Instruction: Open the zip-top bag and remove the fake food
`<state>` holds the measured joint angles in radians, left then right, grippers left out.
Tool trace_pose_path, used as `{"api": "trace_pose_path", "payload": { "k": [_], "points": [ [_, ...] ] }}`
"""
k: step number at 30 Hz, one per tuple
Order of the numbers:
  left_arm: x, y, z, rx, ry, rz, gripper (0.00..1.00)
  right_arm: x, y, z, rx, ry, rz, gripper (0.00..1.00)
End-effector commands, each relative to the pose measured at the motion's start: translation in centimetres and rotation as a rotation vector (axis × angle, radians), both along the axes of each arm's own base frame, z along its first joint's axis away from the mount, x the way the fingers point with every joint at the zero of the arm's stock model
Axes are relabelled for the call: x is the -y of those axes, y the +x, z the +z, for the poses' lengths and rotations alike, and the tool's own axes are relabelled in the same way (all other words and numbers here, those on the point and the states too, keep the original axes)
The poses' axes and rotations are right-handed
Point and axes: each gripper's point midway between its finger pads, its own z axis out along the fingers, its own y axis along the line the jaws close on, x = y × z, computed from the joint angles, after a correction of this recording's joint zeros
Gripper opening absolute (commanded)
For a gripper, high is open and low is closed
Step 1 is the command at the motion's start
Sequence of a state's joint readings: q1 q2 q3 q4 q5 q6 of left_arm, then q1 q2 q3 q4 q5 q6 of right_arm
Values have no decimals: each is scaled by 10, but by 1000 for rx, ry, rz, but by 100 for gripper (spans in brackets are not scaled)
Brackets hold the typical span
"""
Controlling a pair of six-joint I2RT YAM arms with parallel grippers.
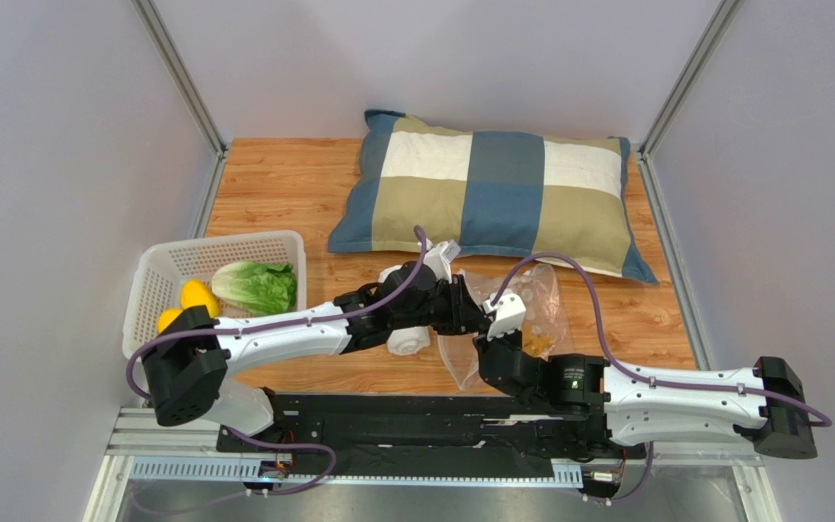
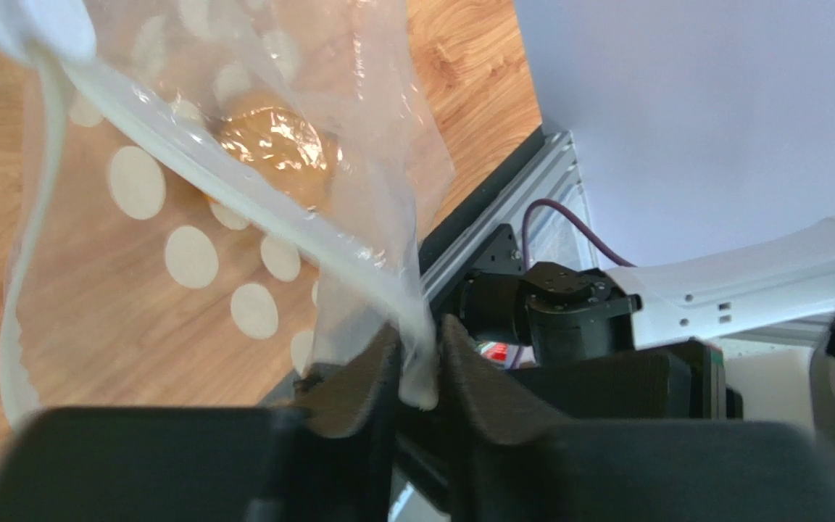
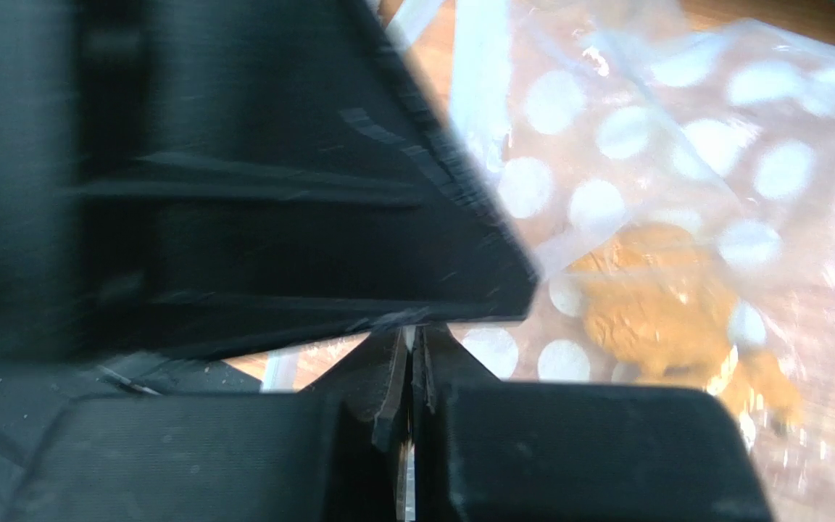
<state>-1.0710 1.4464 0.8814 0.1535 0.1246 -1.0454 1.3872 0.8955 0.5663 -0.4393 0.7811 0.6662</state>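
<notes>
The zip-top bag (image 1: 529, 296) lies in front of the pillow, clear with pale dots, and holds a lumpy orange-brown item (image 1: 538, 342). My left gripper (image 1: 474, 307) is shut on the bag's white zip strip; the left wrist view shows the strip (image 2: 280, 223) running into the closed fingers (image 2: 421, 375). My right gripper (image 1: 501, 322) is shut on the bag's edge right beside it (image 3: 415, 350). The bag (image 3: 651, 131) and the orange-brown item (image 3: 661, 310) show on the right side of the right wrist view. The green cabbage (image 1: 256, 286) and two yellow lemons (image 1: 199, 296) (image 1: 168, 319) lie in the white basket.
The white basket (image 1: 161, 272) stands at the left edge. A checked pillow (image 1: 493, 194) lies across the back. A small rolled white towel (image 1: 409, 342) sits under my left forearm. The black rail (image 1: 411, 419) runs along the near edge.
</notes>
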Motion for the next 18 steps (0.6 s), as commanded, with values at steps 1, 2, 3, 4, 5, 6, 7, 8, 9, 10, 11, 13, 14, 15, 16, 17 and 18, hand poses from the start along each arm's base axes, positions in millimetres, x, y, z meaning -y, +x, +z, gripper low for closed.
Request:
{"api": "trace_pose_path", "payload": {
  "k": [1, 2, 3, 4, 5, 6, 7, 8, 9, 10, 11, 13, 14, 15, 16, 17, 18],
  "points": [
    [-27, -5, 17, 178, 30, -47, 39, 7, 8, 31, 44, 93, -67, 0],
    [-35, -3, 14, 204, 48, -31, 45, 9, 7, 36, 45, 117, -66, 0],
    [-41, -3, 13, 241, 61, -31, 49, 10, 6, 37, 42, 120, -63, 0],
    [-53, -7, 10, 259, 74, -31, 50, 10, 5, 38, 36, 128, -55, 0],
    [-57, -8, 11, 279, 79, -38, 50, 10, 4, 40, 31, 138, -54, 0],
    [-61, -11, 9, 298, 89, -56, 46, 11, 3, 42, 28, 147, -54, 0],
    [-65, -15, 6, 293, 98, -70, 41, 11, 3, 44, 25, 150, -56, 0],
    [-65, -19, 4, 279, 99, -86, 37, 10, 3, 44, 21, 154, -58, 0],
    [-66, -22, -1, 244, 96, -84, 31, 9, 3, 47, 22, 159, -54, 0],
    [-64, -23, -7, 217, 105, -89, 30, 8, 3, 47, 20, 159, -55, 0],
    [-63, -26, -12, 180, 110, -88, 30, 8, 3, 47, 19, 159, -56, 0],
    [-58, -23, -28, 124, 144, -73, 27, 4, 3, 50, 13, 167, -53, 0],
    [-54, -22, -31, 88, 136, -71, 27, 2, 2, 53, 10, 177, -52, 0],
    [-47, -20, -26, 79, 112, -78, 26, 0, 1, 54, 2, 186, -44, 0],
    [-41, -18, -39, 44, 131, -92, 25, -3, 0, 58, -4, 198, -41, 0],
    [-37, -16, -41, 22, 129, -99, 25, -3, -1, 58, -11, 198, -40, 0],
    [-30, -11, -36, 29, 119, -98, 26, -4, -1, 60, -22, 219, -48, 0]
  ]
}}
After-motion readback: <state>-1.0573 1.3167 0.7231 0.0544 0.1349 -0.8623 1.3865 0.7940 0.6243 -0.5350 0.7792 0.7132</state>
